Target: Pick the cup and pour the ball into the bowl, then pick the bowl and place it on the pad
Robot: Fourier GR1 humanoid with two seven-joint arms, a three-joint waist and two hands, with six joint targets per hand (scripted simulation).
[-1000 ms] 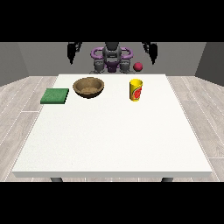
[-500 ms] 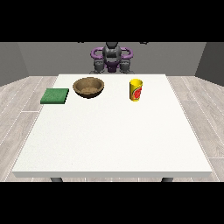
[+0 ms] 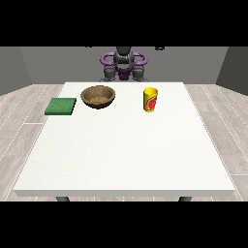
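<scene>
Pad [image 3: 61, 106], green and flat, lying at the surface [image 3: 126, 155] edge toward the view's left. Bowl [image 3: 98, 96], brown, just beside it, well out in front of the hand at the view's left [image 3: 110, 73]. Cup [image 3: 150, 100], yellow with a red mark, upright, out in front of the hand at the view's right [image 3: 141, 73]. Both hands drawn back by the torso, holding nothing; finger state impossible to tell.
</scene>
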